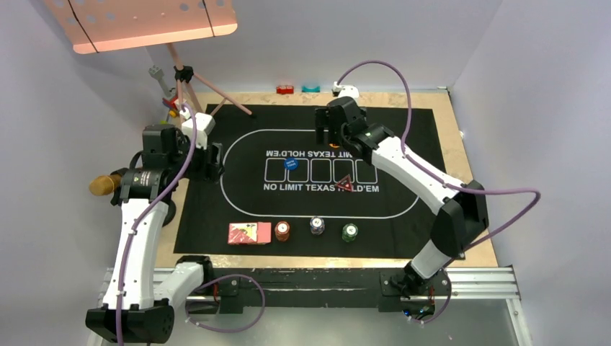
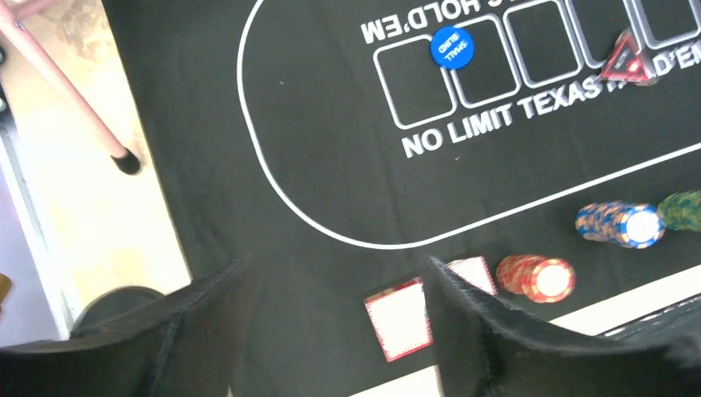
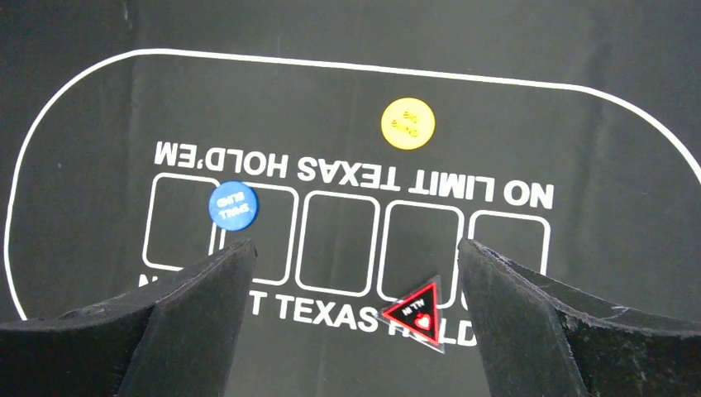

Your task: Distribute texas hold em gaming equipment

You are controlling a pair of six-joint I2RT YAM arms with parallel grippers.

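The right gripper is hanging spread wide and empty over the mat's upper middle, above the orange button. The left gripper is holding nothing at the left edge, with its fingers apart. The blue button and triangular marker are lying flat and thin, likely slippery, needing edge pinches. The chip stacks and cards are sitting along the lower edge, loose and likely to topple or slide.

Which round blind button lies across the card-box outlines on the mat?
The blue round button; it straddles a box line, while the orange round button sits above the lettering.
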